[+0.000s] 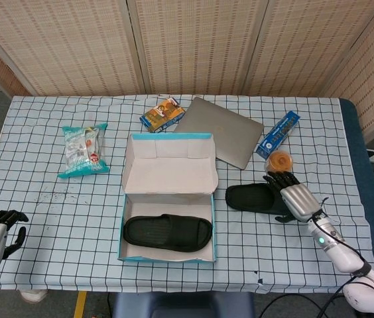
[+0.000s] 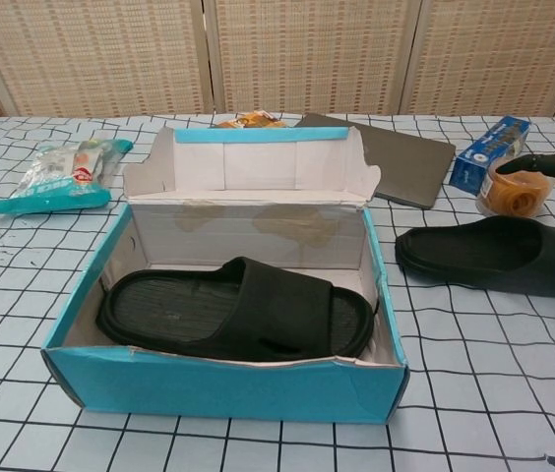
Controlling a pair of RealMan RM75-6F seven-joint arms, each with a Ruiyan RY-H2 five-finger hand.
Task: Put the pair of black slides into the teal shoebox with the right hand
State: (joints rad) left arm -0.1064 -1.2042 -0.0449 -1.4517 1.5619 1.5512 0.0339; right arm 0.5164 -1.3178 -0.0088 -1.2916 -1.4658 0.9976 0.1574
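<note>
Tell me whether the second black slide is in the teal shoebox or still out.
Out. The second black rubber slide lies on the checked tablecloth, right of the open teal cardboard shoebox, which holds only the first black slide.

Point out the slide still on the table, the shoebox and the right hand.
slide on the table [image 2: 489,254], chest view, on its strap.
shoebox [image 2: 223,385], chest view, on its teal front wall.
right hand [image 1: 294,197], head view, on the silver back of the hand.

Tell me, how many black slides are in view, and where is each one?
2. One slide lies inside the teal shoebox. The other slide lies on the table, right of the box, with the right hand over its far end.
</note>
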